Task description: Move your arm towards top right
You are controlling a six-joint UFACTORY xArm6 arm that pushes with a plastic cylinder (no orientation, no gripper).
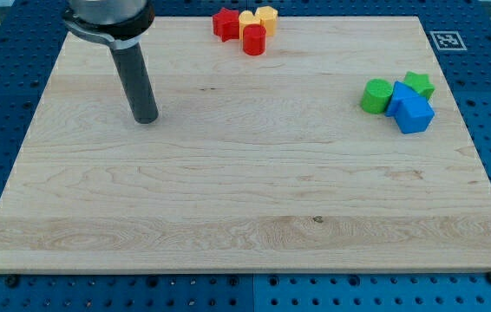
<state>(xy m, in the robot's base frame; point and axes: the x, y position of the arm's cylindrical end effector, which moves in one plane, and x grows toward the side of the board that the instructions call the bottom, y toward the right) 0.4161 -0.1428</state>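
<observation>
My tip [146,119] sits on the wooden board [228,199], well to the view's left of the red cylinder [254,40] and touching no block. No pincer here, just a bare rod, nothing grasped. The top right corner by the square marker [445,40] lies far off: nearly the whole trip remains.

Bright, even overhead light falls across the pale wooden surface [245,199]; shadows are soft and short, hugging each object's base. The picture is sharp throughout, without glare or edge distortion.
</observation>
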